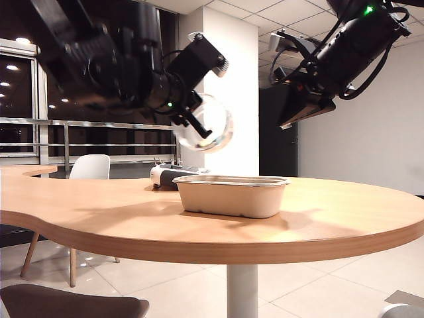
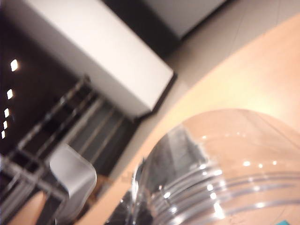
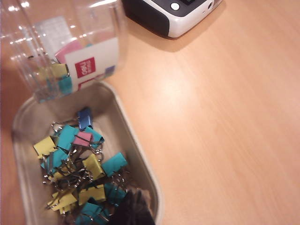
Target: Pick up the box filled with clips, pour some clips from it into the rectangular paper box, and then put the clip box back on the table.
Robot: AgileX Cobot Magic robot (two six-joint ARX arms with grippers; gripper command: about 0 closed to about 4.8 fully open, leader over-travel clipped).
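- The left hand is gripping the round clear plastic jar at the upper middle of the exterior view, above the beige paper tray.
- The tray is sitting on the light wood surface, holding yellow, teal and pink clips.
- The right hand is hanging clenched and empty at the upper right.

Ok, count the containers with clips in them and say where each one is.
2. The clear jar, tilted in the air in the shut left gripper, and the paper tray on the table below it. The right gripper hangs above; its fingers are shut.
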